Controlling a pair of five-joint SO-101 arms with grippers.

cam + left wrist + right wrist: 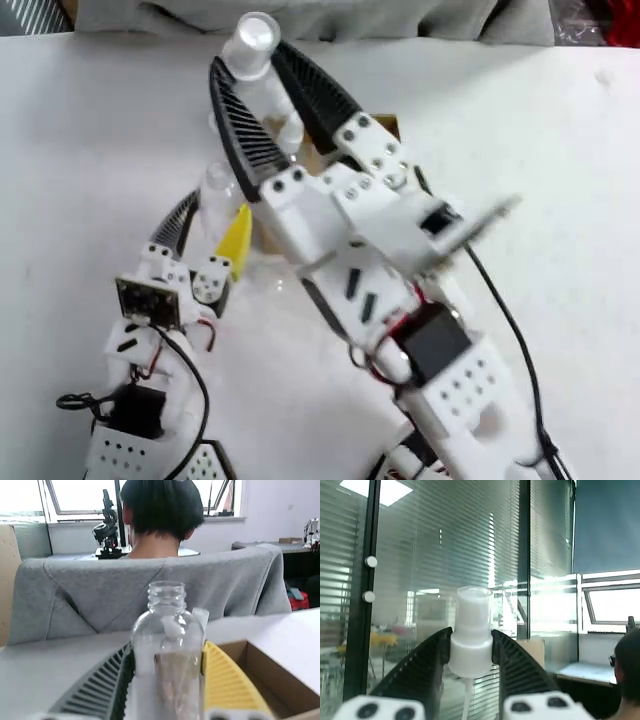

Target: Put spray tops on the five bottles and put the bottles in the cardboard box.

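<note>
Now we clamp our left gripper [167,652] on an uncapped clear bottle [166,610] beside the cardboard box [262,672], while our right gripper [471,635] pinches a white spray top [471,612] aloft.

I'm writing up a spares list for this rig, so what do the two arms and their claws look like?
Both arms are white printed shells with black motor blocks, rows of small dark holes, red wiring and thin black cables. The left claw has one yellow ribbed finger and one dark grey one. The right claw has two black, curved, ribbed fingers.
</note>
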